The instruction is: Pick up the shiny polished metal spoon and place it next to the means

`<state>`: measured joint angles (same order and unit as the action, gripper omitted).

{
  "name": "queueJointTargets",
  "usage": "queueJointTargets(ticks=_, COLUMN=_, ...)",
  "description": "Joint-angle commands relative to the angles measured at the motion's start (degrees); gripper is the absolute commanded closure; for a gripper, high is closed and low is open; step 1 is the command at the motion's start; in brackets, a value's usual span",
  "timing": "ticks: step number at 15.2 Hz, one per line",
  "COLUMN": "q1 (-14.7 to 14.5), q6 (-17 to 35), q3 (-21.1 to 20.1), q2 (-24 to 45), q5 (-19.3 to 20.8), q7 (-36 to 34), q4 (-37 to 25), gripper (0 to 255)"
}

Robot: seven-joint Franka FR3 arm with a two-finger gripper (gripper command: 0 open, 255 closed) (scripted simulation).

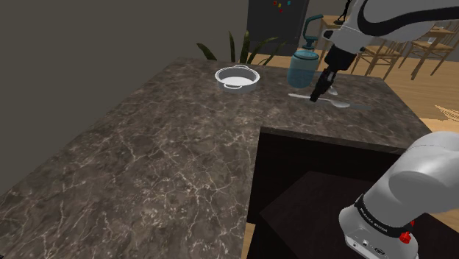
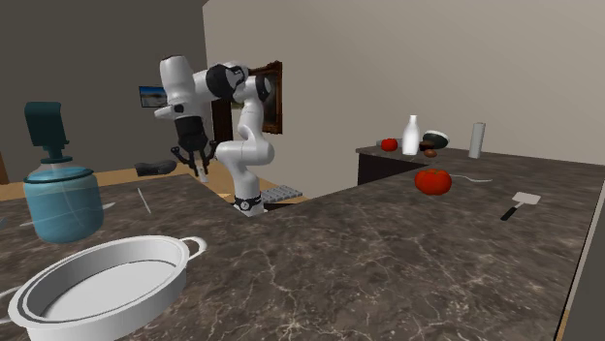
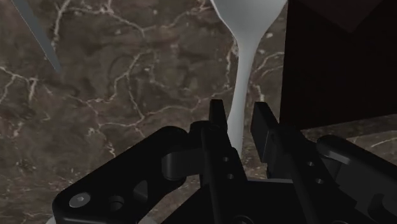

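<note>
Pale spoon point(image 3: 247, 25) flat on dark veined counter point(image 1: 147, 162), jaws parted astride its handle w/ slim gaps each side, not gripping, blue bottle point(image 1: 302, 66) just beside, white pan point(image 1: 237, 76) nearby.

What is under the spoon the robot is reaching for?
The pale spoon lies flat on the dark marbled countertop; nothing else shows beneath it. The gripper covers the handle's near end, its jaws apart on either side, so what lies under that part is hidden.
</note>
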<state>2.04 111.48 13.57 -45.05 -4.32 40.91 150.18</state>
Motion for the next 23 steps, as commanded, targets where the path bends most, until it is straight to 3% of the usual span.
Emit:
queueJointTargets(ticks=1, q1=1.9, q6=-1.6, q3=2.1, q2=-2.5, q5=1.8, q7=2.4, q4=1.4, gripper=255)
queueJointTargets(ticks=14, q1=12.9, q6=-12.3, q3=17.6, q2=-9.1, q5=14.6, q7=19.3, q4=-0.9, gripper=255)
queueJointTargets(ticks=20, q1=15.4, q6=-15.4, q3=25.3, q2=-7.6, q5=19.9, q7=27.4, q4=-5.7, gripper=255)
queueJointTargets(ticks=23, q1=15.7, q6=-13.2, q3=26.3, q2=-7.6, q5=20.7, q7=27.6, q4=-3.7, gripper=255)
